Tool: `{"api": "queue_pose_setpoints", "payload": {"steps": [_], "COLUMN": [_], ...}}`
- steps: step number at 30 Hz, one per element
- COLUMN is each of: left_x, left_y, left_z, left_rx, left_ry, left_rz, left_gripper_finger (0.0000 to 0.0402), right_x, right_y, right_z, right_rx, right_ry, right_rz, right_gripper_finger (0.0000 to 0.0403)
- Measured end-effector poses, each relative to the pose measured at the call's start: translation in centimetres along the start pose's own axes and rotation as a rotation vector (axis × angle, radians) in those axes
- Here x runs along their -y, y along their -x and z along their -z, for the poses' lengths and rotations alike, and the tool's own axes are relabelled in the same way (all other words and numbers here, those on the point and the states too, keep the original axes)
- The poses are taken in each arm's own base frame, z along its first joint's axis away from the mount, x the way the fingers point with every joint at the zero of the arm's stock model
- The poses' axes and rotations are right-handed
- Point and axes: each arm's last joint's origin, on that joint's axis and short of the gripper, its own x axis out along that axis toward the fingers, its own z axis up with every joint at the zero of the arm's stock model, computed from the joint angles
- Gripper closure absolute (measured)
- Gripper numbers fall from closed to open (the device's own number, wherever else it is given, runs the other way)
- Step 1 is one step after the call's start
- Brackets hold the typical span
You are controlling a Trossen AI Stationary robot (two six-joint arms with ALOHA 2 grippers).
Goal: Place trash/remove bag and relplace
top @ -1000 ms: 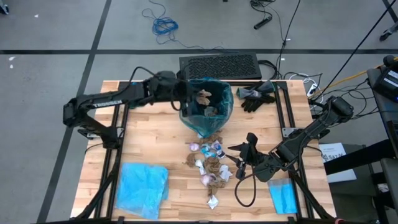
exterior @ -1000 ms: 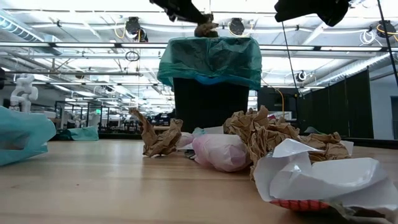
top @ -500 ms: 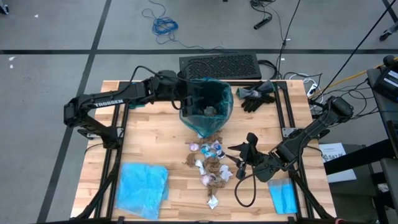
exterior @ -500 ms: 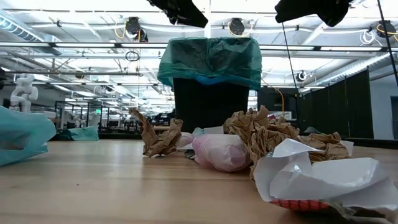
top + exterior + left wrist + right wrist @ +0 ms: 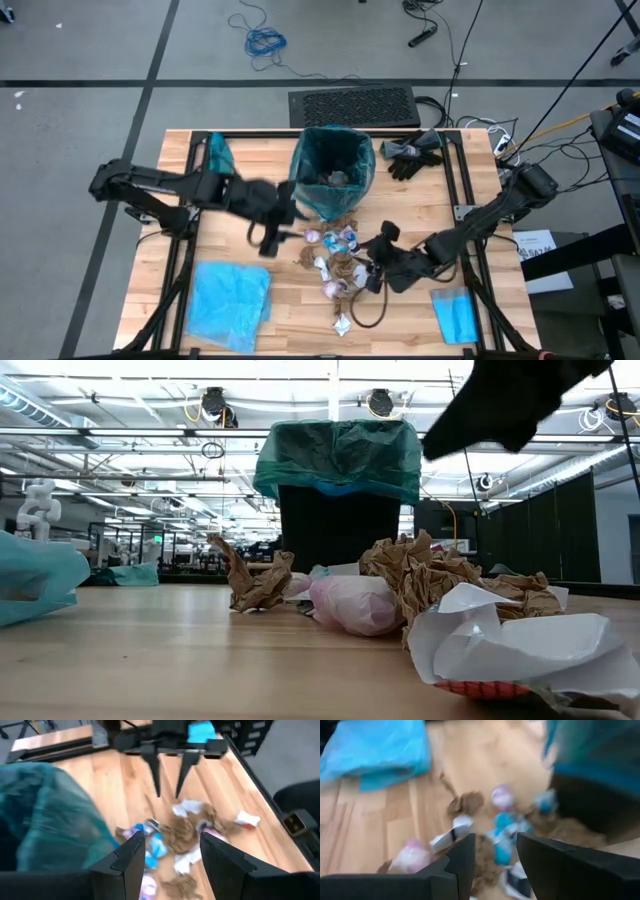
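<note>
The black bin, lined with the dark teal bag, stands at the table's far middle, with scraps inside. The trash, brown wads and white and blue wrappers, lies on the wood in front of it. My left gripper hovers open and empty beside the bin's left front. My right gripper hangs open and empty just above the pile's right side; the low view shows that arm dark, above the pile. A sky-blue bag lies flat at the near left.
Black gloves lie at the far right, right of the bin. A small blue folded cloth lies at the near right. A teal bundle sits at the far left. Bare wood shows between the sky-blue bag and the pile.
My left gripper held a brown wad over the bin, opened and let it drop in. It then swung out from over the bin toward the near edge, to the bin's left front. My right gripper sank and moved left toward the trash pile, staying open.
</note>
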Motion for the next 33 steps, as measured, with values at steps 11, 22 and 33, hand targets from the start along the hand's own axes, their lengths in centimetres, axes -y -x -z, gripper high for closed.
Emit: {"api": "queue_pose_setpoints", "payload": {"steps": [11, 22, 33], "left_x": [5.9, 7.6, 8.3], "left_y": [0.2, 0.5, 0.8], "left_z": [0.3, 0.6, 1.0], "left_rx": [-0.049, -0.059, -0.087], "left_ry": [-0.049, -0.05, -0.053], "left_rz": [-0.064, -0.072, -0.101], "left_gripper_finger": [0.0217, 0.0217, 0.0217], "right_x": [0.9, -0.1, -0.9], "right_y": [-6.1, -9.2, -3.7], "right_z": [2.0, 3.0, -3.0], "right_rx": [-0.17, -0.118, 0.149], "right_ry": [-0.025, -0.038, 0.024], "right_rz": [-0.024, -0.117, -0.19], "right_gripper_finger": [0.0266, 0.0321, 0.0401]}}
